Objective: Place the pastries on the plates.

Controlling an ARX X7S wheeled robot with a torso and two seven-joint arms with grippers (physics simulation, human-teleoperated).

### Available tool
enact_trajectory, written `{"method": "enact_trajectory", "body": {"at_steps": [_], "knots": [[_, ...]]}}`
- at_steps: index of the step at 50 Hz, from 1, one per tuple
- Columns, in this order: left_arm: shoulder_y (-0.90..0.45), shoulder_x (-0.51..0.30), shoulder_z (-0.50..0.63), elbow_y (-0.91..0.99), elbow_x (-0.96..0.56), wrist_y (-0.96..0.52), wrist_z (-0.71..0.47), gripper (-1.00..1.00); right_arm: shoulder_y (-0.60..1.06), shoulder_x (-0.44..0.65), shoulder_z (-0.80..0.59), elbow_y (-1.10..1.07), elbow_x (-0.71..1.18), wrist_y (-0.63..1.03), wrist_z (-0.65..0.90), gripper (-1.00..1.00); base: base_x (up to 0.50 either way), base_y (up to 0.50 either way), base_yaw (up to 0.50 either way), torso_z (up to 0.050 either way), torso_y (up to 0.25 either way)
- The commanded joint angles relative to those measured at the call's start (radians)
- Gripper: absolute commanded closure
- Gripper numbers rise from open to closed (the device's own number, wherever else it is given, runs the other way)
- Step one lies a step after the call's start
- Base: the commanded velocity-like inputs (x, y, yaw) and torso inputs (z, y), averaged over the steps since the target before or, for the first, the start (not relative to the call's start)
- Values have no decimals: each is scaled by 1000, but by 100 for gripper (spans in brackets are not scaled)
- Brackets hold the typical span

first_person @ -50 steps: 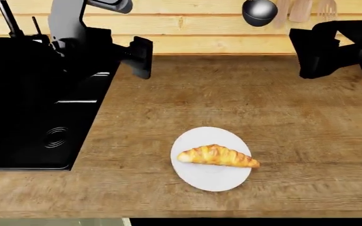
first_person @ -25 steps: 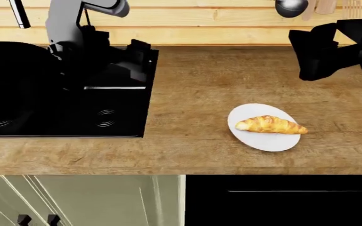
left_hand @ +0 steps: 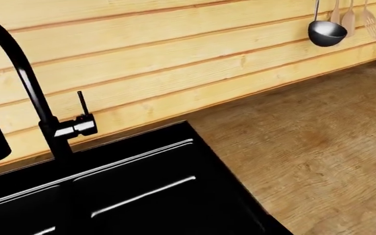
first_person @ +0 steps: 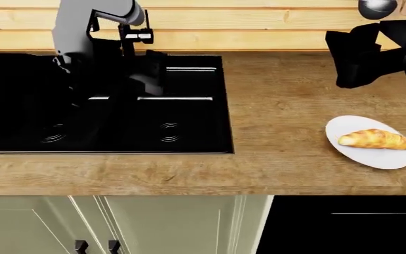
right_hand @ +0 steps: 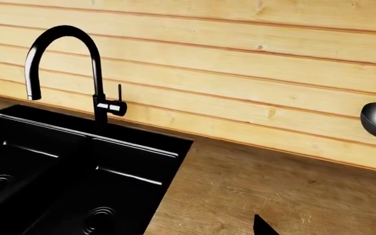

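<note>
- Plate (first_person: 372, 156), plain white, round, near right edge of head view on wooden countertop (first_person: 280, 106); well apart from sink.
- Croissant (first_person: 379, 139), golden-brown, lying across plate, pointed end reaching past the rim at the right side.
- Second pastry and second plate: not located in any view.
- Sink (first_person: 118, 121), black, double basin, set into countertop; both basins holding nothing visible, one drain ring in each.
- Faucet (right_hand: 77, 68), black gooseneck, behind sink at plank wall.
- Ladle (left_hand: 326, 33), hung on wall with other utensils.
- Left gripper (first_person: 146, 74), dark, above sink; finger spacing undeterminable.
- Right gripper (first_person: 354, 55), raised above countertop, behind plate; finger spacing undeterminable.
</note>
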Motion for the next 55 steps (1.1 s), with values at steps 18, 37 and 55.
{"method": "enact_trajectory", "body": {"at_steps": [18,37,55], "knots": [[18,-20,1,4,2,14,8,-100,-5,3,-1,5,20,-16,18,-100,0,500,0,0,0],[18,-22,4,5,1,16,5,-100,0,5,-9,12,36,-15,29,-100,-109,500,0,0,0],[28,-27,6,4,12,33,6,-100,7,7,-18,12,33,-10,20,-100,-114,500,0,0,0]]}}
